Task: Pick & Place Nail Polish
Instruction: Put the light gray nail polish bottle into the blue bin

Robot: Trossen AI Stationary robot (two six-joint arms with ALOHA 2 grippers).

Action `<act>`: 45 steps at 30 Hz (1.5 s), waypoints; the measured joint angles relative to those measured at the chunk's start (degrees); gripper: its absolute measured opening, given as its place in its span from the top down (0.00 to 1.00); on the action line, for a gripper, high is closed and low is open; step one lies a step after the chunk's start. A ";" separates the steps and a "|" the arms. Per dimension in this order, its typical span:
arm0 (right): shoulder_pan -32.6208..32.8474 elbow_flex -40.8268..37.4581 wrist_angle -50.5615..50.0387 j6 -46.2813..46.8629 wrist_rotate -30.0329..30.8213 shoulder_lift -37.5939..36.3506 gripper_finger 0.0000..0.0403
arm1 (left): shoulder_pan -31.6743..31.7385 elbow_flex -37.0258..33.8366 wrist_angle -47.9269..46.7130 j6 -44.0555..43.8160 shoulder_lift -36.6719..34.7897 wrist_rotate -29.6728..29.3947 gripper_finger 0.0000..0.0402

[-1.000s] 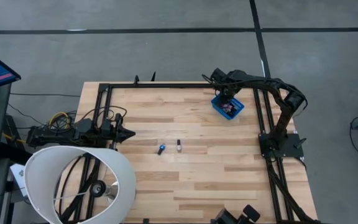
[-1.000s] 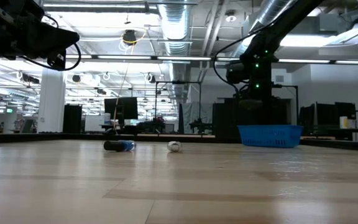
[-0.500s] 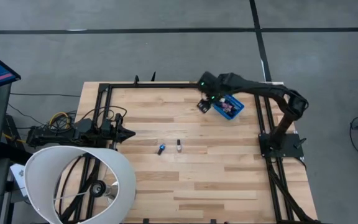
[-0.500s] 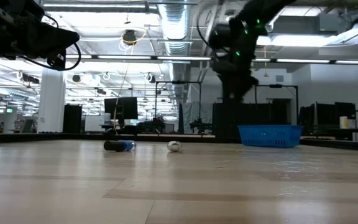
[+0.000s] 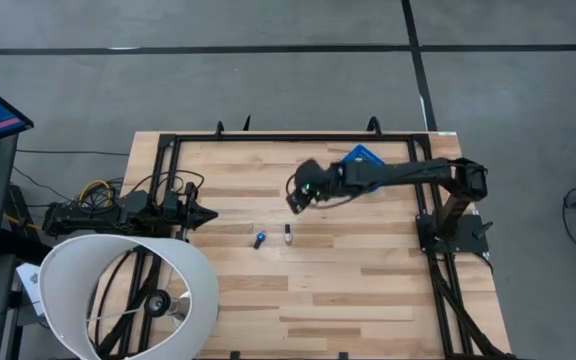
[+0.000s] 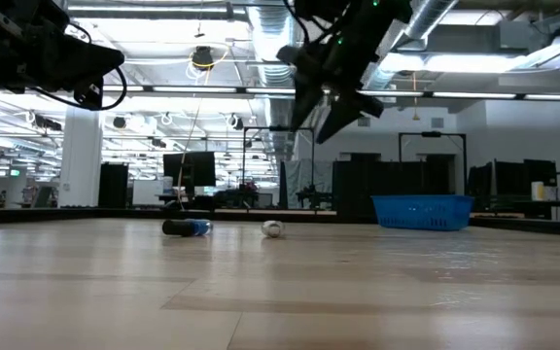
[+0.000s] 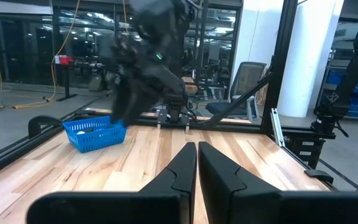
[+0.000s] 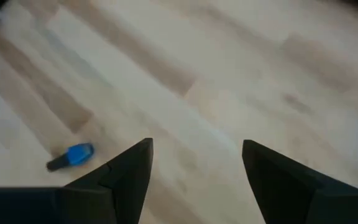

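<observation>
Nail polish on the bare boards mid-table: a blue bottle and a pale bottle, both lying flat, near each other but apart. More bottles in the blue bin at the far right of the table, mostly hidden under the right arm in the high view.

Compared with a second ago: right gripper gone from over the bin, swung out toward the table's middle, now hanging in the air just short of the pale bottle. Fingers spread wide, nothing between them. Both loose bottles unmoved. Left gripper unmoved at the left edge of the table, fingers pressed together.

Seen only from the right wrist: the blue bottle with its dark cap, beside one finger, the pale one out of frame. Seen only from the low view: the right gripper well clear above the table, and the bin's full side wall. Seen from the left wrist: the bin and the right arm blurred above it.
</observation>
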 joint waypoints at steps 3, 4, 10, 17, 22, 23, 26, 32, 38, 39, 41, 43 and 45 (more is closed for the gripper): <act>3.22 -0.16 -0.20 3.50 1.30 1.28 0.41 | -0.02 0.00 0.01 0.00 0.00 -0.02 0.97; 4.12 0.25 1.45 4.83 1.55 2.21 0.41 | 0.00 0.00 0.01 -0.02 0.00 0.00 0.97; 8.14 1.17 1.44 8.52 1.54 8.46 0.41 | -0.02 0.00 0.11 0.00 0.00 -0.06 0.97; 10.72 9.35 -2.71 8.87 1.27 18.49 0.41 | -0.01 0.00 0.26 0.00 0.00 -0.03 0.97; 11.34 15.19 -7.57 8.09 1.16 24.15 0.41 | -0.02 0.00 0.04 0.00 0.00 -0.03 0.97; 11.42 15.74 -8.16 8.03 1.12 24.76 0.41 | -0.01 0.00 0.05 -0.01 0.00 -0.01 0.97; 11.49 17.09 -7.98 8.12 0.59 26.61 0.41 | -0.01 0.00 0.05 0.00 0.00 -0.01 0.97; 11.43 17.11 -6.56 8.17 -4.67 28.65 0.41 | -0.02 0.00 0.24 0.00 0.00 0.00 0.97; 11.37 16.35 -6.41 11.51 -5.49 28.49 0.44 | -0.01 0.00 0.18 0.00 0.00 -0.01 0.97; 11.36 16.34 -6.49 11.69 -5.76 28.49 0.46 | -0.02 0.00 0.20 0.00 0.00 -0.01 0.97; 11.31 16.33 -6.67 11.69 -6.84 28.49 0.51 | -0.02 0.00 0.17 0.00 0.00 -0.01 0.97; 11.27 16.31 -6.92 11.72 -7.82 28.47 0.57 | -0.02 0.00 0.18 -0.02 0.00 -0.02 0.97; 11.29 16.26 -7.25 11.69 -7.97 28.47 0.64 | -0.02 0.00 0.18 0.00 0.00 0.00 0.97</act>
